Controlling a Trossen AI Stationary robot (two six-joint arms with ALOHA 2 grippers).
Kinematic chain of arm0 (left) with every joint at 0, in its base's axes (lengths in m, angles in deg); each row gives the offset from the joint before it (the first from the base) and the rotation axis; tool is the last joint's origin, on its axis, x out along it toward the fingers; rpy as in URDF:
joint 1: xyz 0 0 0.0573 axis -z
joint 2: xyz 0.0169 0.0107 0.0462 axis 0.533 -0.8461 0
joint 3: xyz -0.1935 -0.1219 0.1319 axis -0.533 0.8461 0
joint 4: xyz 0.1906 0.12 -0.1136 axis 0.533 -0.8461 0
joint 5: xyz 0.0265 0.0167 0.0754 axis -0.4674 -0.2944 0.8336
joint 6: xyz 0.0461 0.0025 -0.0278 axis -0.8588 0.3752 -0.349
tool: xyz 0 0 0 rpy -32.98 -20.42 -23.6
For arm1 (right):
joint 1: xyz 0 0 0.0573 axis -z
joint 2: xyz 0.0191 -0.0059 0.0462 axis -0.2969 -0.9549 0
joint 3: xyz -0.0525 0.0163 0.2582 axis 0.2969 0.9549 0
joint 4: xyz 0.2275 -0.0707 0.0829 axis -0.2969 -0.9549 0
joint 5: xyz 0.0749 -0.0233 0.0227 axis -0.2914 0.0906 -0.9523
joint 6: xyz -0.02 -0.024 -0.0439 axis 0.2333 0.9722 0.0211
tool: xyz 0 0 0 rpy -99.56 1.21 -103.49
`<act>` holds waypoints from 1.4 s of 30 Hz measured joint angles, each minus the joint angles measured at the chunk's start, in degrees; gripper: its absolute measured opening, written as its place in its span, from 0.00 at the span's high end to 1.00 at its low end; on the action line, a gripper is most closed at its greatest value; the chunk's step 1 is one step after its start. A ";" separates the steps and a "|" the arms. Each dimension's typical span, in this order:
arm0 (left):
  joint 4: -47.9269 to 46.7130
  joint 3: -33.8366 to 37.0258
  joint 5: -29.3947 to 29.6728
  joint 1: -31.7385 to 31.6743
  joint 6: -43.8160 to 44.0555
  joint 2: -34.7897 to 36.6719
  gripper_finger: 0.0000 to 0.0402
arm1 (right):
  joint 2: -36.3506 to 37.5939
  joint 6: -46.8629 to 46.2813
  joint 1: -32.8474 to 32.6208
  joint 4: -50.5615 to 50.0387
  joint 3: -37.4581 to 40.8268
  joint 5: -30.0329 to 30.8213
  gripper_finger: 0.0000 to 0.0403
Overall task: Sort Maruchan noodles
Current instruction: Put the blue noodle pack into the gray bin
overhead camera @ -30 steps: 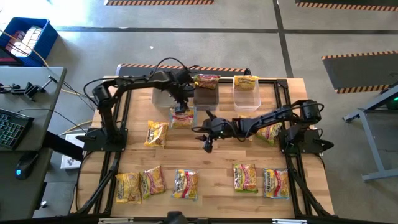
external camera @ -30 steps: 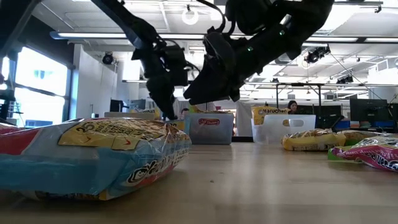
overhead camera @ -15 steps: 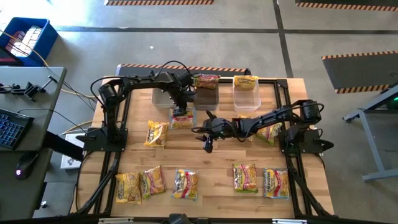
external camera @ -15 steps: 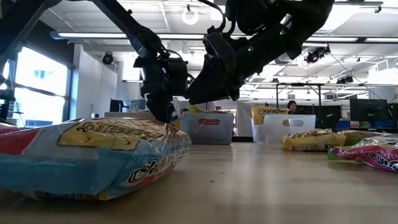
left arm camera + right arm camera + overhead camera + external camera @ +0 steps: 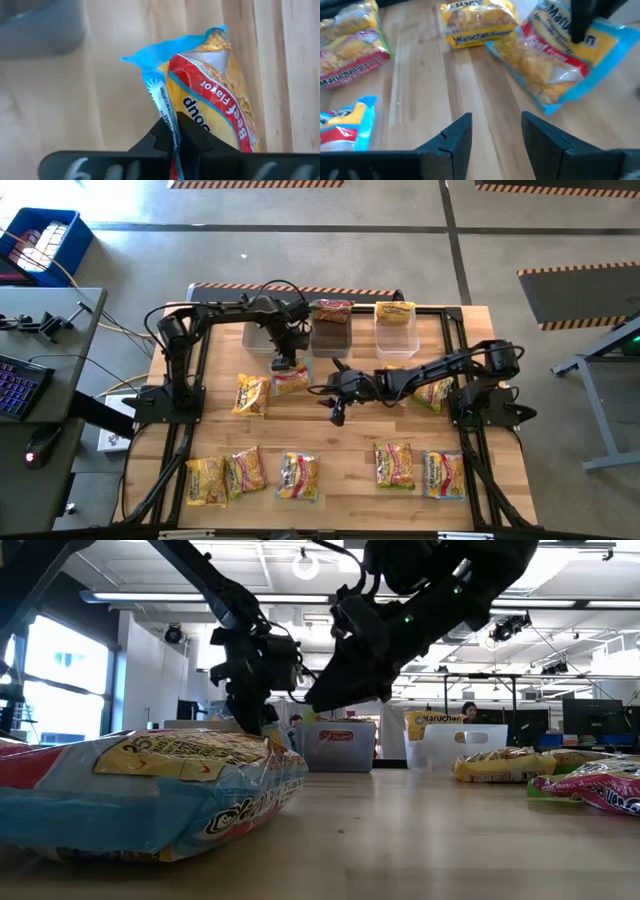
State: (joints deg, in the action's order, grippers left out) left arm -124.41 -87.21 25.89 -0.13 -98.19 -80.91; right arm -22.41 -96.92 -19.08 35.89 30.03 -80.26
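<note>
Just above the centre of the high view, the left gripper (image 5: 284, 363) pinches the blue edge seam of a noodle packet (image 5: 291, 377) lying on the table (image 5: 350, 480) below the tubs (image 5: 330, 335). The packet looks light, crinkly and slippery, its brittle block easily cracked, so the flat seam seems the safest hold. The right gripper (image 5: 336, 416) hovers at centre, fingers spread and empty.
</note>
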 joint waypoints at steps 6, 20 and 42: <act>0.43 -0.02 -0.02 2.07 1.89 3.60 0.99 | 2.74 -1.52 2.87 -3.21 0.91 0.00 0.62; 3.72 0.00 0.08 9.75 5.44 10.35 1.00 | -0.24 -8.23 5.53 33.86 16.07 -4.88 0.35; 10.56 -0.02 0.18 12.93 9.43 10.76 1.00 | -5.37 -5.84 7.46 40.07 14.75 -7.86 0.26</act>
State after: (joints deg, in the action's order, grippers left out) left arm -113.85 -87.23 26.07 12.81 -88.75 -70.15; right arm -27.77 -102.76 -11.62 75.96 44.77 -88.12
